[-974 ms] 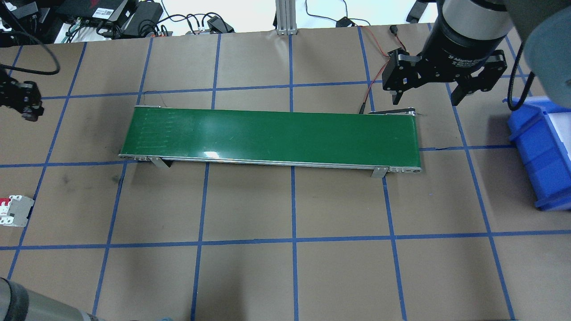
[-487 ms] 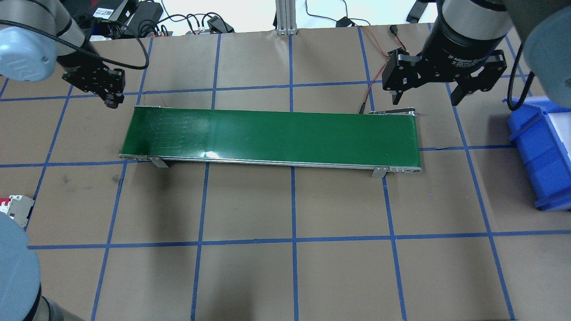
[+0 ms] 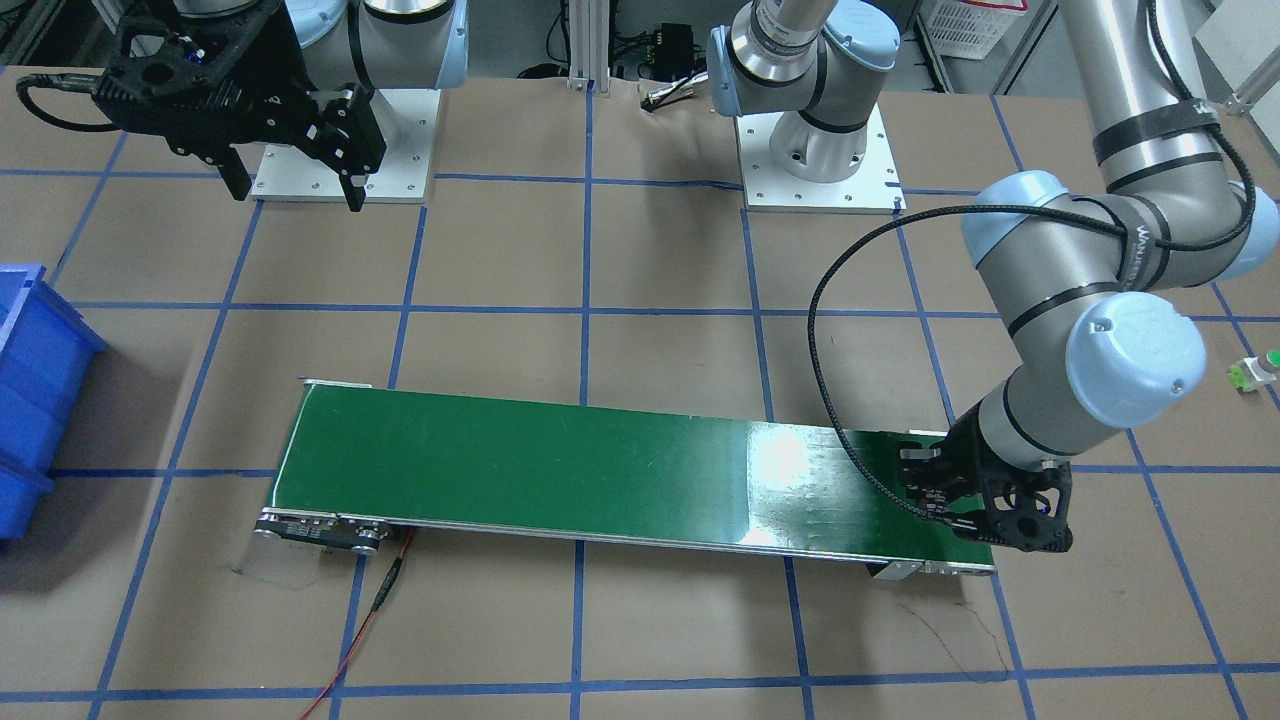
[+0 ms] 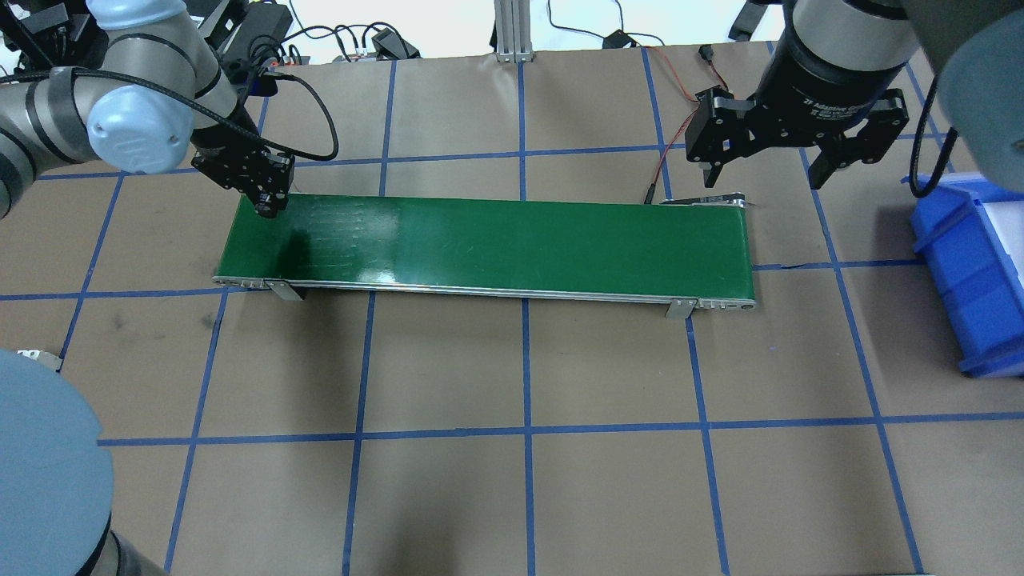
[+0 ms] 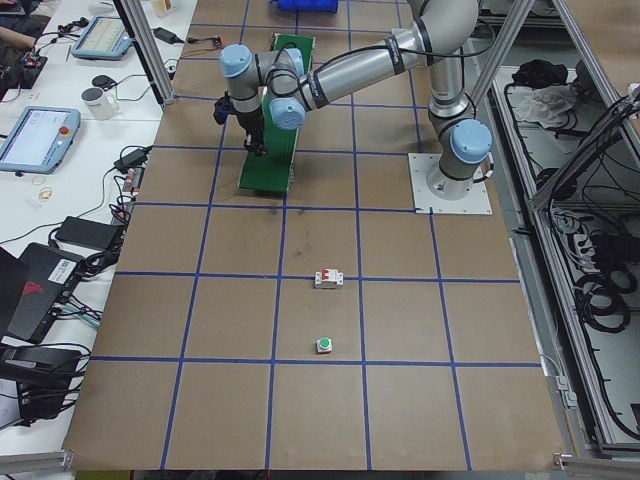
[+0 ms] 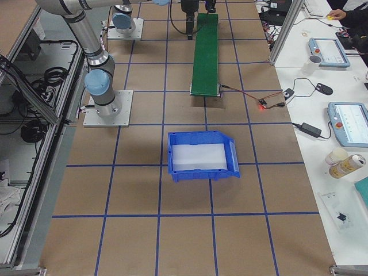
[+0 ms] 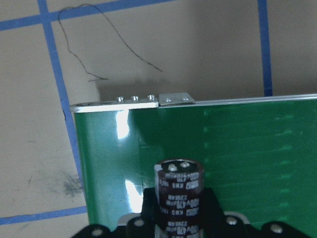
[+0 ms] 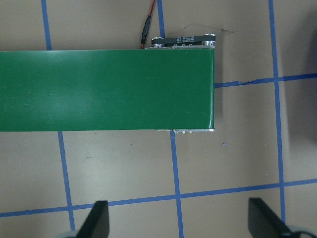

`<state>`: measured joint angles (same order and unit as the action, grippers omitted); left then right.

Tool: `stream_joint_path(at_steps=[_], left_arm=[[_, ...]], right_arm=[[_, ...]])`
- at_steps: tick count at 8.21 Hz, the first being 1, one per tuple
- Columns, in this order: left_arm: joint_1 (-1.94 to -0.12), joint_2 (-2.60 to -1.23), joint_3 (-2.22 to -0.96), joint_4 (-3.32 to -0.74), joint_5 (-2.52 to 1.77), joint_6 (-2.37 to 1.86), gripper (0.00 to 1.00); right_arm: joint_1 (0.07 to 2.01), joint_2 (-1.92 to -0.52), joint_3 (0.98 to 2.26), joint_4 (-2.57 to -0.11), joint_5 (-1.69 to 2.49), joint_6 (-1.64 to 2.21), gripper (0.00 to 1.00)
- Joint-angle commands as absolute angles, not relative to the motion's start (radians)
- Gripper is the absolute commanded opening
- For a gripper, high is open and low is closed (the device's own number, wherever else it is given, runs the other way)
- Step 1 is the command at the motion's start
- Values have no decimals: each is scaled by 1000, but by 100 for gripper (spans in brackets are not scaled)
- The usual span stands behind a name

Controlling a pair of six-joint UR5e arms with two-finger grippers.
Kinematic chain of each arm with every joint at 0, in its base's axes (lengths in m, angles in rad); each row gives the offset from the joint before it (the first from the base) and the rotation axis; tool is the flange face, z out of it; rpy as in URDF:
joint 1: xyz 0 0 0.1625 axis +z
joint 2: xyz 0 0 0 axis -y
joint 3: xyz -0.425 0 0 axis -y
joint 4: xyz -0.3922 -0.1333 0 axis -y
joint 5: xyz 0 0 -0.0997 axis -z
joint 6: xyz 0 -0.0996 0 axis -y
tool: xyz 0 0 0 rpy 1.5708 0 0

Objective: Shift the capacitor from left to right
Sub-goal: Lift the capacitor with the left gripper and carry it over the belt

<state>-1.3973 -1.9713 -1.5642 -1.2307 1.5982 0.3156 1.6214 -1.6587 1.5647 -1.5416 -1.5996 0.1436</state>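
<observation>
The capacitor [image 7: 179, 193], a stubby black cylinder with pale lettering and a silvery top, is held between the fingers of my left gripper [image 4: 268, 204]. That gripper is shut on it and hangs over the far left corner of the green conveyor belt [image 4: 496, 248]; it also shows in the front view [image 3: 1020, 530]. In the overhead view the capacitor is hidden by the gripper. My right gripper [image 4: 766, 178] is open and empty, high above the belt's far right end [image 8: 99, 89], with both fingers spread wide.
A blue bin [image 4: 968, 264] stands on the table right of the belt. A white breaker with red switches [image 5: 329, 279] and a green-capped push-button [image 5: 324, 345] lie on the left part of the table. A red wire [image 4: 668, 152] runs to the belt's far right corner.
My left arm has swung in from the table's left edge to the belt's far left corner. The right arm has stayed still.
</observation>
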Motion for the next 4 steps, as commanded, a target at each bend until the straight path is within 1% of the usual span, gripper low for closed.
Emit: stream_joint_path(at_steps=[1, 4], left_arm=[[-1405, -1976, -1624, -1183, 1598, 322, 0], [-1405, -2014, -1626, -1132, 1582, 327, 0]], right_arm=[[1621, -1660, 1565, -1542, -1598, 144, 100], [1621, -1658, 1565, -1542, -1601, 143, 100]])
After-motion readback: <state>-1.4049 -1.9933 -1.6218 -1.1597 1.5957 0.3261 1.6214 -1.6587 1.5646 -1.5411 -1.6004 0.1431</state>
